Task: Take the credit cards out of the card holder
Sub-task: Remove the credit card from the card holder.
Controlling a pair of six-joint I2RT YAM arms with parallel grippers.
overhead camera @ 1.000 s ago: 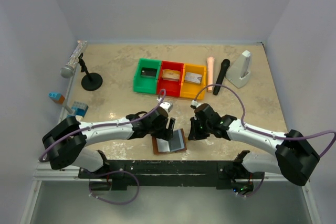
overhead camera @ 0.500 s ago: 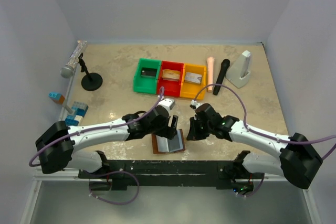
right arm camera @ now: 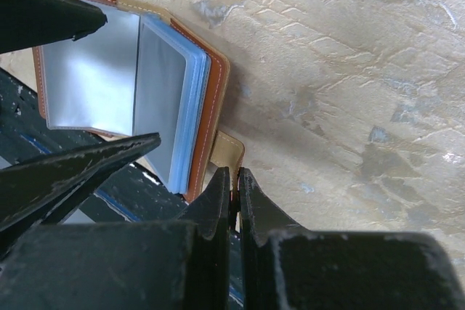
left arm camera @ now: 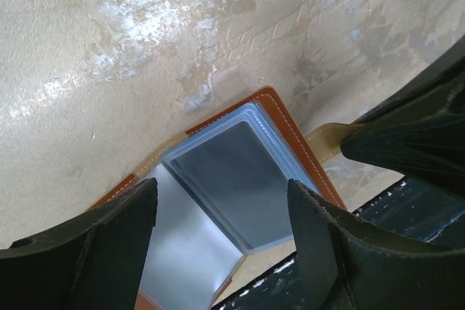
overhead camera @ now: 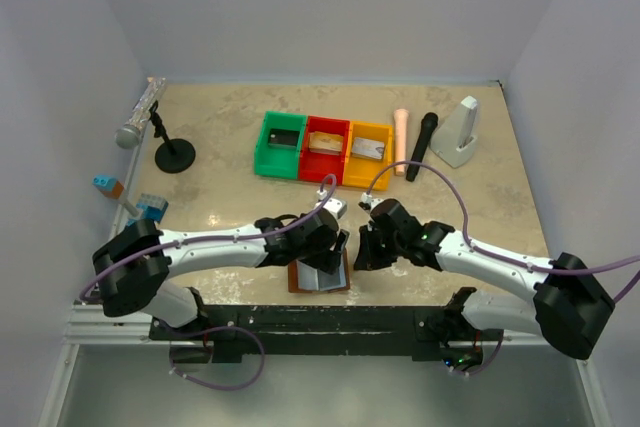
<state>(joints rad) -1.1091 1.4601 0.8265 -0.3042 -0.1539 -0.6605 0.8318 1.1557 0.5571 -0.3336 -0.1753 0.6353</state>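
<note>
Left wrist view: left tool (left arm camera: 221,197) spread wide over the card holder (left arm camera: 280,117), which lies open at the table's (left arm camera: 145,49) near edge. Right tool (right arm camera: 232,179) closed, seemingly pinching its tan tab (right arm camera: 231,152). Plastic sleeves (left arm camera: 225,172) look floppy and slick; I'd pin the leather.

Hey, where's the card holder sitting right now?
In the top view the card holder lies open at the table's near edge, under the left gripper and just left of the right gripper, which pinches its tan tab.
</note>
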